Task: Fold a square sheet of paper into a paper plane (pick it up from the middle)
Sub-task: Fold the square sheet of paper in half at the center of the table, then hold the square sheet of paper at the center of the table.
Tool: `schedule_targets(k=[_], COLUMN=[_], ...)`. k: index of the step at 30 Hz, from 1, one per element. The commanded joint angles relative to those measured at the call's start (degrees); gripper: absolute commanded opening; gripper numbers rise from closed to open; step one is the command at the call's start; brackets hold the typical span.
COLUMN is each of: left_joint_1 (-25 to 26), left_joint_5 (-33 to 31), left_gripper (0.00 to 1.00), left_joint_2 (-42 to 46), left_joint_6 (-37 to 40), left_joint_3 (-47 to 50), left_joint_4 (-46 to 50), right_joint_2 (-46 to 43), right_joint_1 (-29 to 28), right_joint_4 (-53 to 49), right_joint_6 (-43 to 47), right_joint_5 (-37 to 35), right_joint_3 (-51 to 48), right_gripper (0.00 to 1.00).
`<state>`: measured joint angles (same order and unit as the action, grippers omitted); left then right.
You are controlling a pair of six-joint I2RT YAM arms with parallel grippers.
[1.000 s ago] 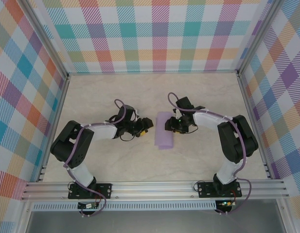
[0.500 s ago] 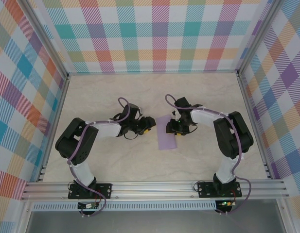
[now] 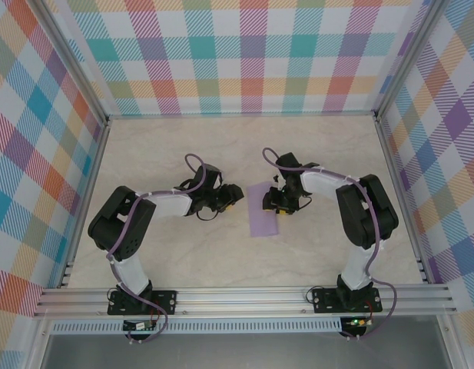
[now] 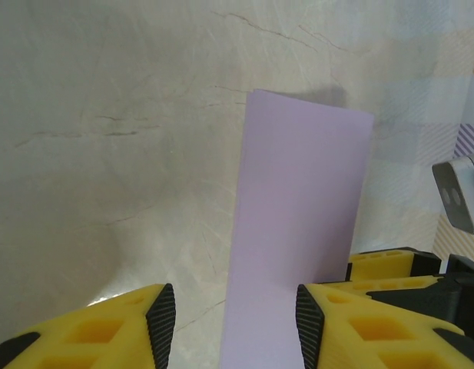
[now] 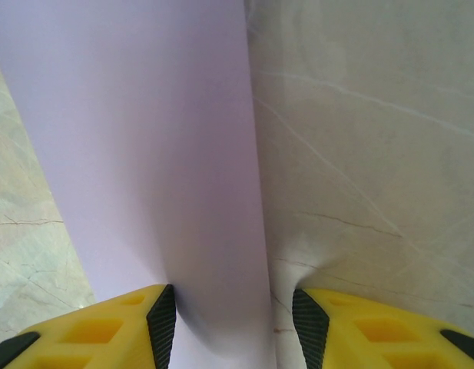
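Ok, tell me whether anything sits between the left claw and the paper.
Nothing visible does. The left claw is open, and the lavender paper, lying flat on the table, runs straight into the gap between its fingers. The right claw, also open, straddles the paper from the opposite side.

Over the last second my left hand (image 3: 231, 195) has edged away from the bases and a shade closer to the paper (image 3: 261, 223). My right hand (image 3: 273, 203) has slid slightly right and back toward its base. The paper has shifted a touch to the right and now lies slightly skewed. Most of this came in the first half second.
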<state>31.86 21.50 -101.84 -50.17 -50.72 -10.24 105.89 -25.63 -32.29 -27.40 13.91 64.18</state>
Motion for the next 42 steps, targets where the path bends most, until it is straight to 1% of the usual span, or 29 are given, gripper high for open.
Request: schedule_targets(k=[1, 6, 13, 17, 27, 36, 42], left_joint_1=[1.1, 1.1, 1.1, 1.1, 1.4, 1.7, 1.8], left_joint_5=[-1.6, -2.5, -5.8, -5.0, -0.4, -0.4, 0.5], left_gripper=[0.47, 0.46, 0.45, 0.44, 0.42, 0.4, 0.38], left_joint_2=[1.0, 1.5, 3.0, 2.9, 0.8, 0.2, -0.3], left_joint_6=[-0.5, -0.4, -0.7, -0.6, 0.2, 0.4, 0.5], left_joint_3=[-0.5, -0.2, 1.2, 0.9, -0.9, -1.6, -2.2], left_joint_4=[1.4, 1.6, 2.4, 2.0, 0.5, 1.2, 1.0], right_joint_2=[4.7, 5.9, 7.2, 7.6, 9.0, 10.7, 11.4], right_joint_1=[0.6, 0.5, 0.5, 0.5, 0.5, 0.4, 0.4], right_joint_4=[-1.7, -2.8, -3.4, -3.3, -3.9, -4.7, -5.0], right_joint_6=[-0.1, 1.4, 2.4, 2.8, 4.3, 5.3, 5.5], right_joint_5=[-4.4, -5.4, -6.9, -7.4, -8.4, -8.5, -9.1], right_joint_3=[-1.2, -0.7, -0.6, -0.6, 0.8, 2.1, 2.5], right_gripper=[0.49, 0.5, 0.5, 0.5, 0.5, 0.52, 0.51])
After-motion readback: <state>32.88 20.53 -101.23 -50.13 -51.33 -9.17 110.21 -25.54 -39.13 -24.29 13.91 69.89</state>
